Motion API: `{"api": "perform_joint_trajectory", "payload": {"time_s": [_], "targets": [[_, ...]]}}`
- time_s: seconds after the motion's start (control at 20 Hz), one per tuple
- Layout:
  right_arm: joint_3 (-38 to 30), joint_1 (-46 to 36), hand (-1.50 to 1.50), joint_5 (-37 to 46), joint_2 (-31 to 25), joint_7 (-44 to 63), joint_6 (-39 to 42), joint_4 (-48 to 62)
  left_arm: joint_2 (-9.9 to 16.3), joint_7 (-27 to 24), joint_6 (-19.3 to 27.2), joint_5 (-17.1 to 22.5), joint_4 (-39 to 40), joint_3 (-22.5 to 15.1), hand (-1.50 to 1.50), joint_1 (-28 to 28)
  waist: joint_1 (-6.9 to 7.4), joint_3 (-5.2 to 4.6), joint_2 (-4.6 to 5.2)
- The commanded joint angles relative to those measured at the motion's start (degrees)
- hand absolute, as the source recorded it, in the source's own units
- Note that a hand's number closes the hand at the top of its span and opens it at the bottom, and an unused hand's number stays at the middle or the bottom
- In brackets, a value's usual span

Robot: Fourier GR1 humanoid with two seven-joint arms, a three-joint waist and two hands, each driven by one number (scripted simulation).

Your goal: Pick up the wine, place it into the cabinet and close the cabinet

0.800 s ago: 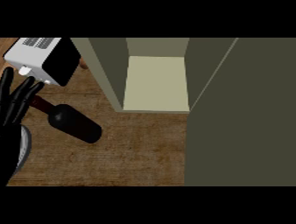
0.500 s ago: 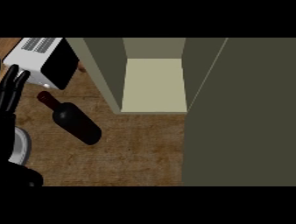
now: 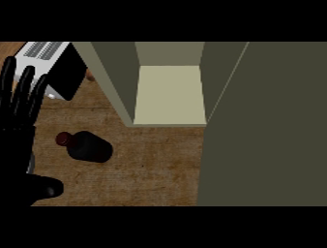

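the pick-up is not yet begun: the left hand (image 3: 9, 114) (fingers straight, apart) is held at nine o'clock of the wine (image 3: 86, 146), which must next be grasped.

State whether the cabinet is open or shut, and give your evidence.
Open. The cabinet shows its pale inner floor between the side walls, and its door is swung out at the right. The wine bottle is outside, on the counter.

The dark glass wine bottle (image 3: 85, 146) stands on the brown wooden counter (image 3: 152, 169). The open olive cabinet (image 3: 170, 94) lies at its two o'clock, the white toaster (image 3: 52, 68) at eleven, the black left hand (image 3: 9, 131) at nine.
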Motion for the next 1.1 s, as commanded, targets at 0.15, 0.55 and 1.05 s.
{"api": "perform_joint_trajectory", "payload": {"time_s": [0.15,0.55,1.05], "targets": [[0.2,-0.9,-1.5,-1.8,-0.6,9.7,-1.5,-9.0,0.4,10.2,8.4,-2.5,-8.7,-3.1,-1.5,-4.9,0.14,0.02,0.03],[-2.0,-4.7,-1.5,-3.3,0.2,9.1,-0.7,-4.9,-0.5,15.9,15.7,-8.6,-12.8,-8.9,-1.5,-7.2,0.25,0.04,0.06],[-3.4,-9.0,-1.5,-2.6,0.8,14.8,-2.9,-5.0,1.1,24.8,24.2,-15.3,-14.1,-8.4,-1.5,-13.8,0.33,0.05,0.04]]}}
